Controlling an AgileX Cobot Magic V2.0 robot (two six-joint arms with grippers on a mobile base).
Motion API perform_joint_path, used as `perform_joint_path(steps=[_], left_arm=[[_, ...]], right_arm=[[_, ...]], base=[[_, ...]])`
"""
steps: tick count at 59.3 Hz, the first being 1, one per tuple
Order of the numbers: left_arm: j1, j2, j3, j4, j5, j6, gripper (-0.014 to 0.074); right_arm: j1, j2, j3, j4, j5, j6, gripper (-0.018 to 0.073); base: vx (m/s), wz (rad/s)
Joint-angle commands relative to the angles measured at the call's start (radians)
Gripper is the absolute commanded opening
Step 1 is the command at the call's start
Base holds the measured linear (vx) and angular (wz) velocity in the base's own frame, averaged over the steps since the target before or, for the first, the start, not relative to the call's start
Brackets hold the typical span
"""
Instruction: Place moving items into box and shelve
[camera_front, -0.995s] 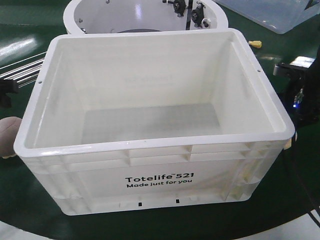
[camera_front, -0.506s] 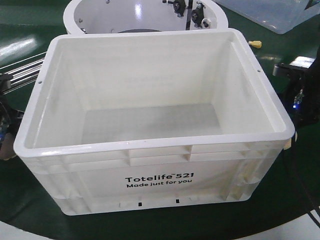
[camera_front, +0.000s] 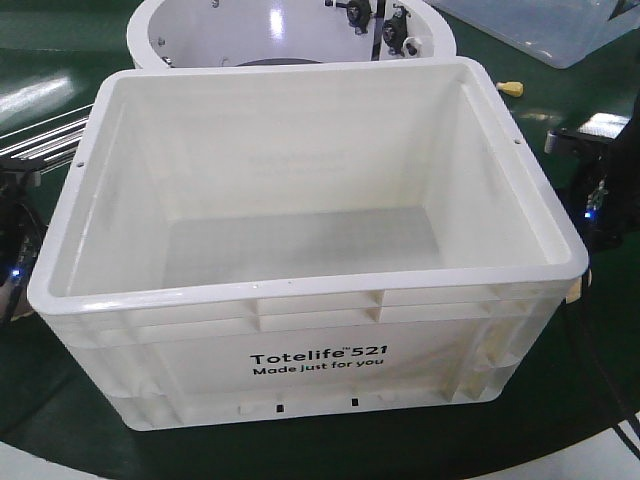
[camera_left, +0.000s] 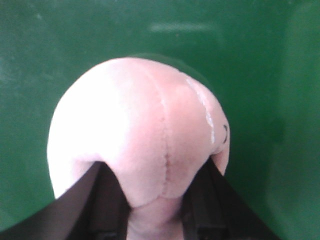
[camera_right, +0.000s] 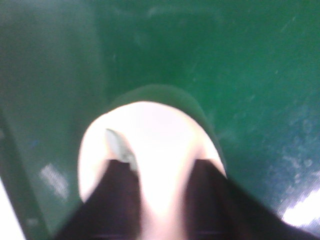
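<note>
In the front view, the white box (camera_front: 300, 330) reads "Totelife 521 Made just for you", its long axis crosswise. In the left wrist view, the left gripper (camera_left: 155, 167) clamps the pinkish plush egg (camera_left: 140, 110), whose long axis points straight ahead from the jaws. In the right wrist view, the right gripper (camera_right: 159, 167) likewise squeezes the blurred pale plush egg (camera_right: 150, 125).

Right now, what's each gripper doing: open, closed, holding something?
Left gripper: closed on the pinkish plush toy.
Right gripper: appears closed on the pale plush toy, though the view is blurred.

Open-topped box (camera_front: 320, 330) upright; pinkish plush (camera_left: 135, 130), pale plush (camera_right: 155, 145) gripped.
</note>
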Motion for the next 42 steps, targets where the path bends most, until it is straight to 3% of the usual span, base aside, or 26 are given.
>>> perform_joint_path(steps=[1,16,33,38,42], left_arm=[[0.0,-0.004,0.013,-0.038,0.018,0.019,-0.0008],[0.0,-0.224,0.013,-0.033,-0.002,0.016,-0.0004],[0.0,-0.559,0.004,0.057,0.022,-0.012,-0.0003],[0.0,-0.661,-0.024,0.052,0.013,-0.01,-0.0003],[-0.002,-0.727,-0.063,0.012,-0.011,-0.007,-0.0003]], right_arm=[[-0.001,-0.03,-0.014,0.044,0.061,-0.011,-0.0011],[-0.002,-0.095,-0.014,0.081,0.035,-0.014,-0.0009],[-0.003,-0.37,-0.014,-0.12,0.015,0.055,-0.0008],[-0.003,-0.482,-0.014,-0.156,-0.045,0.102,-0.0007],[-0.001,-0.565,-0.014,-0.132,-0.125,0.106,-0.0006]], base=[[0.0,0.0],[0.0,0.0],[0.0,0.0],[0.0,0.0],[0.0,0.0]])
